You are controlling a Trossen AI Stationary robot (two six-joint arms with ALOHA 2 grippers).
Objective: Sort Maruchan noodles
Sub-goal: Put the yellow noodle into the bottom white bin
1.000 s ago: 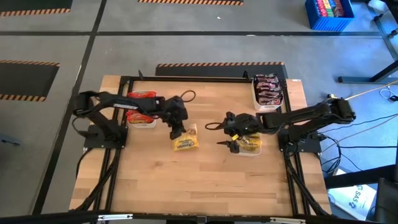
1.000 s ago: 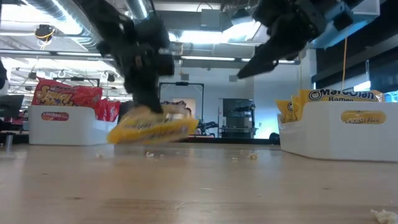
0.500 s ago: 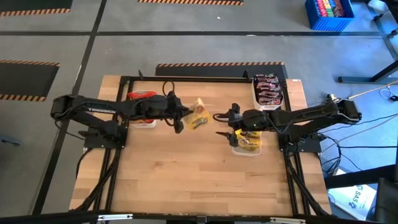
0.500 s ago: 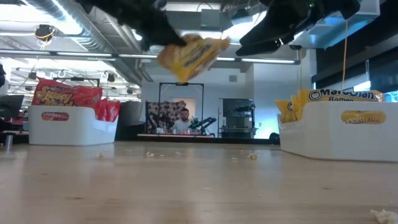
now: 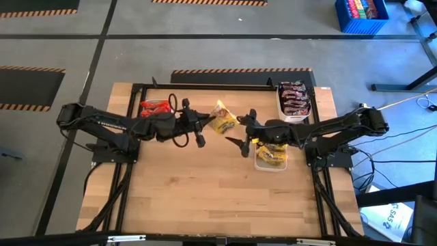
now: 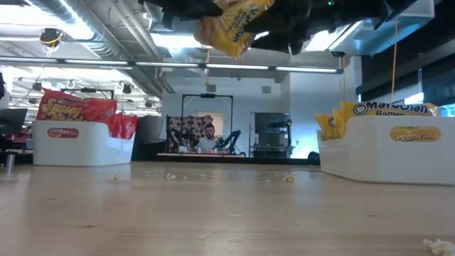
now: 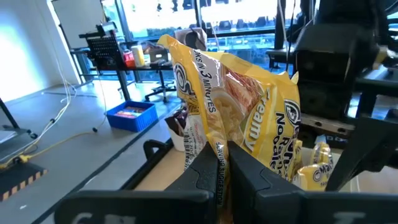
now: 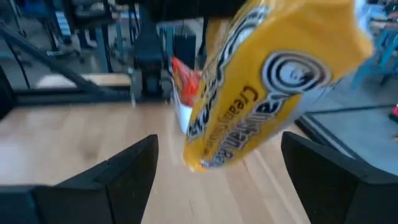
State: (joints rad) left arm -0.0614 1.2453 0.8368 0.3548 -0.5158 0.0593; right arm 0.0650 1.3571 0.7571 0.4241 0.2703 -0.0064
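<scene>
A yellow Maruchan noodles packet (image 5: 222,121) hangs high over the table's middle, and my left gripper (image 5: 206,126) is shut on it. The low view shows the packet (image 6: 231,25) well clear of the wood. My right gripper (image 5: 244,132) is open and level. It faces the packet (image 8: 273,81) from the table's right, with its fingers wide on either side of the packet's line and apart from it. More yellow packets lie in the white tray (image 5: 272,158) under the right arm. Red ones fill the left tray (image 5: 154,106), and dark ones the far right tray (image 5: 294,100). My left gripper pinches the yellow packet's near edge (image 7: 216,148) between its two fingers (image 7: 200,169). The fingers lie level and come from the table's left. The packet sticks out beyond the fingers toward the right gripper, tilted and lifted clear of the table.
Bare wood spreads across the table's near half (image 5: 205,198), with crumbs (image 6: 281,179) scattered on it. The black frame rail (image 5: 205,87) runs along the far edge. A person sits at a desk (image 6: 210,135) in the room beyond the table.
My left gripper has risen from the table with the yellow packet. It has swung toward the far edge and the right gripper, and tipped from pointing down to level. The packet has gone from just above the wood to hanging high. My right gripper has tipped up toward level, facing the packet.
</scene>
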